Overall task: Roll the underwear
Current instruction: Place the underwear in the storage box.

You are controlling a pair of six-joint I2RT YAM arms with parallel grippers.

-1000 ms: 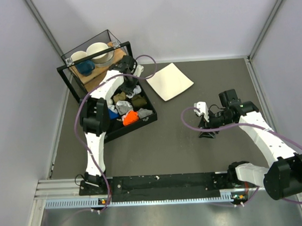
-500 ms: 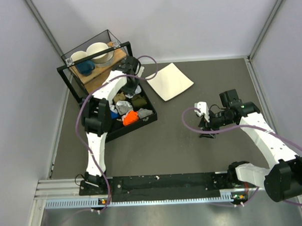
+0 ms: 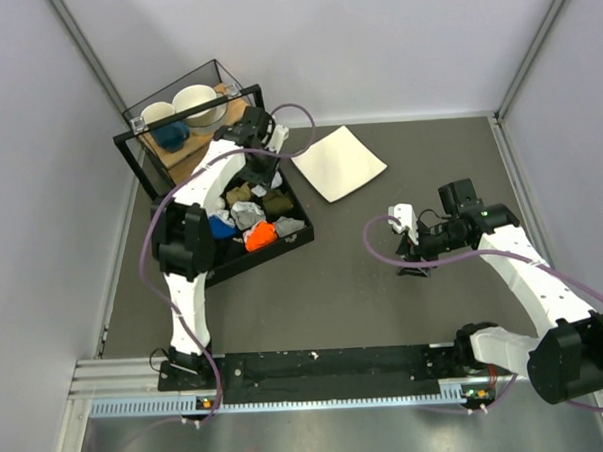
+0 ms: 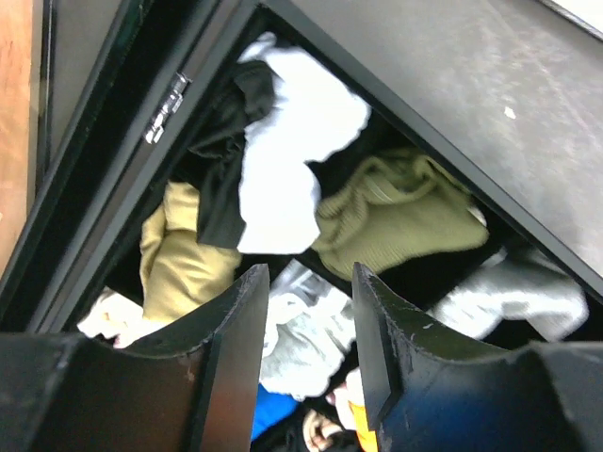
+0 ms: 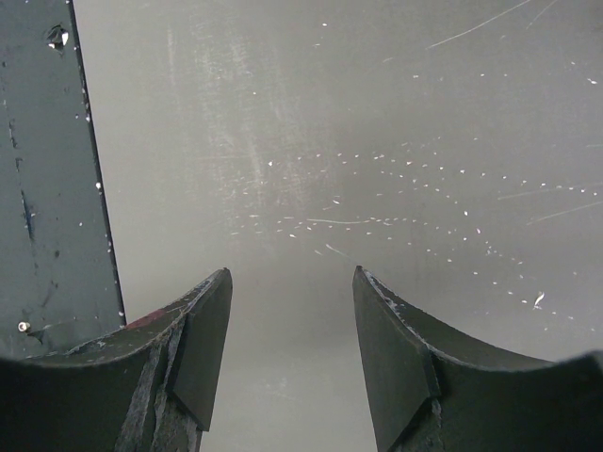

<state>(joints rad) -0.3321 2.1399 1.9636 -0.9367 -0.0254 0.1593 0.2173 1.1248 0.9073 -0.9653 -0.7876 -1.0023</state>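
The underwear point(image 4: 287, 155), a floppy white cloth, lies crumpled in the back corner of the black bin point(image 4: 443, 160), with a black cloth draped over its left side. My left gripper point(image 4: 306, 275) hangs over the bin's bundles just short of the underwear. It is open and nothing is between its fingers. From the top view the left gripper point(image 3: 263, 176) covers that corner, so the underwear is partly hidden there. My right gripper point(image 3: 414, 265) is open and empty over bare dark table at the right point(image 5: 292, 273).
The bin point(image 3: 300, 240) also holds olive point(image 4: 400, 212), yellow point(image 4: 179, 259), grey point(image 4: 306, 334), orange point(image 3: 260, 235) and blue point(image 3: 222, 227) bundles. A white square plate point(image 3: 340, 162) lies right of the bin. A glass case with bowls point(image 3: 190, 109) stands behind it.
The left gripper's jaws have spread wider and its wrist has shifted slightly toward the bin's back corner. The right arm has barely moved.
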